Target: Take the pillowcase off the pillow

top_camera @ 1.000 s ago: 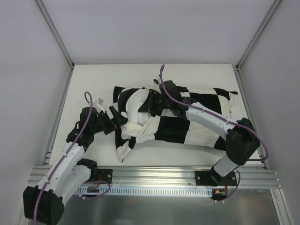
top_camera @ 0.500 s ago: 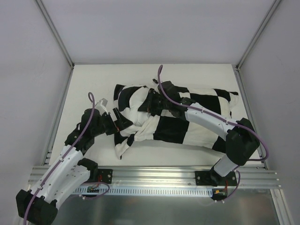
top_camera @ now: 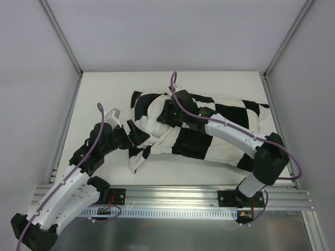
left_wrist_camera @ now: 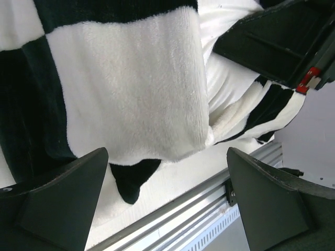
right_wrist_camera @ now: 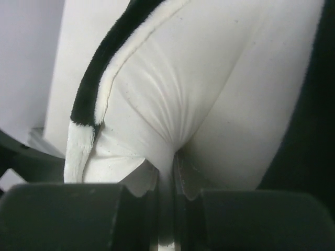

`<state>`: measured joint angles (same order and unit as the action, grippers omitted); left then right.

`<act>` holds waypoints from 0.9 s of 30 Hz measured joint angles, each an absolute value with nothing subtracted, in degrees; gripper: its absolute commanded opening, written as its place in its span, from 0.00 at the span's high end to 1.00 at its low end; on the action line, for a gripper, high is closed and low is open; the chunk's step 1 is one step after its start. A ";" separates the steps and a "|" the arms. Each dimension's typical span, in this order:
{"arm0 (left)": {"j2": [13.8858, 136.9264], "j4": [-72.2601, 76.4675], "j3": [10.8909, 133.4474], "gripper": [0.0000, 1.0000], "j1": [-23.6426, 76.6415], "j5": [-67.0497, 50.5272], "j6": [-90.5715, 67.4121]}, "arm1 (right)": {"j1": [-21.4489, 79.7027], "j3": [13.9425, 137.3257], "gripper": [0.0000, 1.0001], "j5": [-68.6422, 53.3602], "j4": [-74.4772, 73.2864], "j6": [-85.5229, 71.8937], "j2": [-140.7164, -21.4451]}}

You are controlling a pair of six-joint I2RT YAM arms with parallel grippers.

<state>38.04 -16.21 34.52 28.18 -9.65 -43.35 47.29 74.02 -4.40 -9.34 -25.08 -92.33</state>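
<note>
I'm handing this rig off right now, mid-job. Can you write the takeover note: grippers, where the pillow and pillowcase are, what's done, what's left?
Left gripper: open, empty, facing the bunched left end of the pillowcase.
Right gripper: shut on a pinch of the pillow, its plain white fabric, right beside the case's black-and-cream hem.
Position: the pillow lies across the table, mostly inside the pillowcase.
Done: case mouth rumpled open at the left, pillow fabric exposed and gripped.
Left: probably close the left gripper on the case's hem, then pull pillow and case apart until the case is fully off.
</note>
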 measured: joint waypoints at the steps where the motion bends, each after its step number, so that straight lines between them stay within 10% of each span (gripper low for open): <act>1: 37.65 -16.21 34.59 0.01 28.18 -9.10 -43.35 | 48.29 74.96 0.99 -1.30 -10.87 -23.64 -92.31; 27: 46.11 -16.36 35.94 0.01 31.27 -8.47 -46.92 | 61.91 81.12 0.99 33.80 -21.74 -3.86 -93.43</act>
<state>46.11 -16.36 35.94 31.27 -8.47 -46.92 61.91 81.12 33.80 -21.74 -3.86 -93.43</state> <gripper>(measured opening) 0.986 0.101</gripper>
